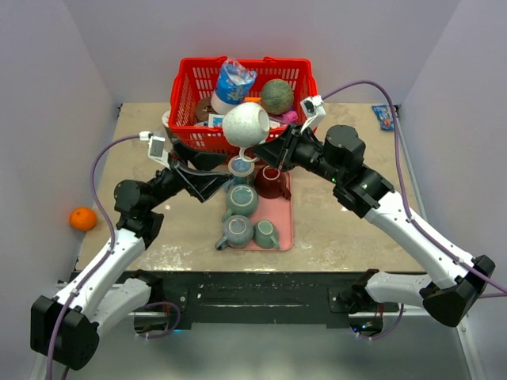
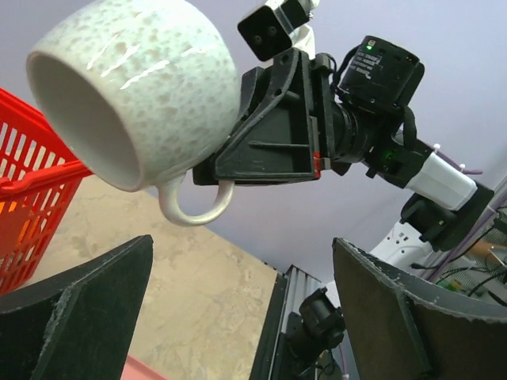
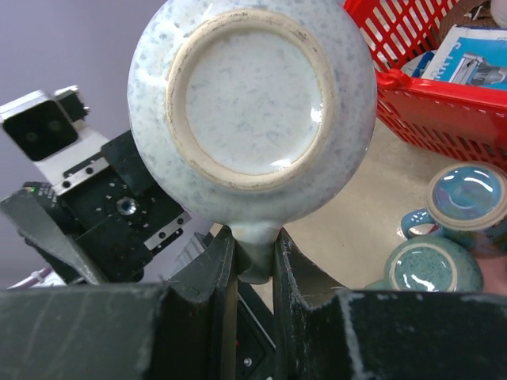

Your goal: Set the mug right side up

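Note:
The white speckled mug (image 1: 245,124) hangs in the air above the pink tray (image 1: 283,229), in front of the red basket. It lies tilted on its side, mouth toward the left arm and handle pointing down. My right gripper (image 1: 257,152) is shut on the mug's handle. The right wrist view shows the mug's base (image 3: 253,103) above the right gripper (image 3: 253,245), whose fingers pinch the handle. My left gripper (image 1: 207,170) is open and empty, just below and left of the mug. In the left wrist view the mug (image 2: 135,87) sits above the spread left gripper (image 2: 242,261), apart from it.
The red basket (image 1: 184,103) at the back holds a melon, a bag and packets. The tray carries a blue mug (image 1: 242,168), a maroon mug (image 1: 269,182) and green mugs (image 1: 240,202). An orange (image 1: 81,218) lies far left and a blue packet (image 1: 383,117) back right.

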{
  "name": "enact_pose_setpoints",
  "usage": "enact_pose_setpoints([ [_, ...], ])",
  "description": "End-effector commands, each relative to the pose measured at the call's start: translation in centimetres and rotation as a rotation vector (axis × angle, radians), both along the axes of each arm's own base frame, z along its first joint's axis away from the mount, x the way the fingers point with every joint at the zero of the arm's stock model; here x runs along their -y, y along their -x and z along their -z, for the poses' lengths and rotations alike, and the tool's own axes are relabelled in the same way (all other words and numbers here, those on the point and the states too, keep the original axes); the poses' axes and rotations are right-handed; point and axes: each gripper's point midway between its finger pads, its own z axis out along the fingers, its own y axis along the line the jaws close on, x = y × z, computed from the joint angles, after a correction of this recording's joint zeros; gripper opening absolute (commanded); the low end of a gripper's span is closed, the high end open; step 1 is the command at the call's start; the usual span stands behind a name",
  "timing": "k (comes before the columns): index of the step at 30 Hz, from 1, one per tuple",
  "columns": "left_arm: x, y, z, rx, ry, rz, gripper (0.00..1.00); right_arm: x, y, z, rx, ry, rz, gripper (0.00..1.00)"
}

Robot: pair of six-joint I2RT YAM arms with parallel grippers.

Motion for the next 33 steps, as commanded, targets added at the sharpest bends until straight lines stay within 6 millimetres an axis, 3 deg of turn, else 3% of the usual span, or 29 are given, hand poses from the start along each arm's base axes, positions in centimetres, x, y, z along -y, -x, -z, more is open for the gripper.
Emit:
enact_pose_setpoints([
  [1, -0.2, -0.6, -1.3, -0.034, 0.141, 0.008, 0.99, 0.8, 1.6, -8.8, 0.208, -0.214, -0.025, 0.00],
  [5, 0.0, -2.5, 0.1, -0.193, 0.193, 0.006, 0.99, 0.7, 1.5, -8.2, 0.245, -0.186, -0.030, 0.00],
  [12, 0.4, -2.1, -1.5, -0.212, 0.309, 0.127, 0.98, 0.6, 1.1, -7.1, 0.294, -0.142, -0.028, 0.00],
  [18, 1.7, -2.9, -1.4, -0.241, 0.298, 0.164, 0.92, 0.3, 1.2, -6.6, 0.306, -0.145, -0.043, 0.00],
  [24, 2.6, -3.2, -1.5, -0.268, 0.320, 0.219, 0.72, 0.2, 1.3, -6.7, 0.318, -0.156, -0.052, 0.00],
  [33, 4.0, -3.0, -1.4, -0.281, 0.331, 0.300, 0.52, 0.0, 1.6, -6.5, 0.329, -0.154, -0.072, 0.00],
])
